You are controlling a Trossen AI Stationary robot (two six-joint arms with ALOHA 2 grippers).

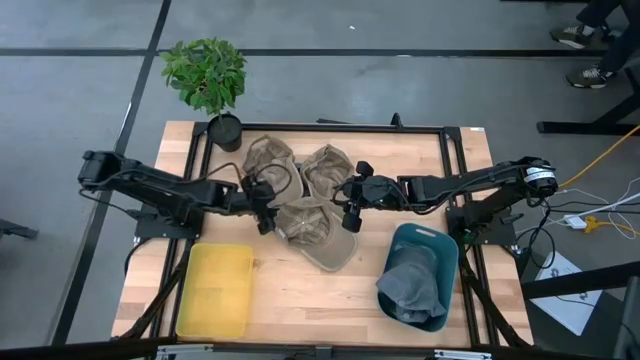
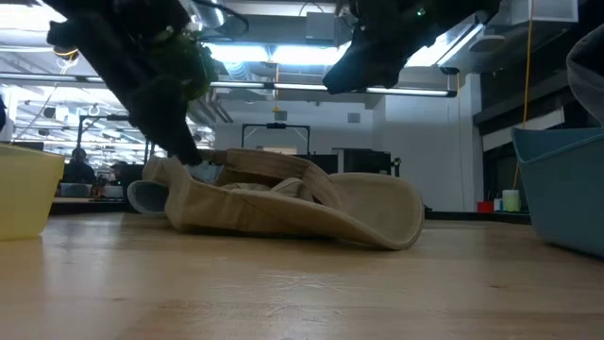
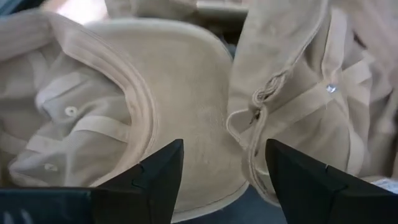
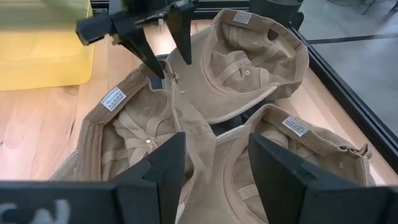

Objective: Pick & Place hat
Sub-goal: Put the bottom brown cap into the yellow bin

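Three tan caps lie upside down, crowded together mid-table: a near one (image 1: 312,232), a far-left one (image 1: 268,158) and a far-right one (image 1: 325,168). My left gripper (image 1: 265,208) is open and low at the left rim of the near cap (image 4: 130,137). Its fingers point down beside the far-left cap's brim (image 3: 180,93) and a back strap (image 3: 261,106). My right gripper (image 1: 350,215) is open and hovers above the caps (image 4: 216,137), well clear in the low view (image 2: 377,47). My left gripper (image 4: 175,70) points down from above with its open fingers astride the near cap's rim (image 4: 171,81), where that cap meets the far-left one. I cannot tell whether the fingertips touch the cloth. The cap lies flat on the table.
A yellow bin (image 1: 215,290) sits at the near-left corner. At the near right, a blue bin (image 1: 440,250) holds a grey-blue hat (image 1: 410,285). A potted plant (image 1: 207,75) stands at the far-left edge. Bare wood lies between the two bins.
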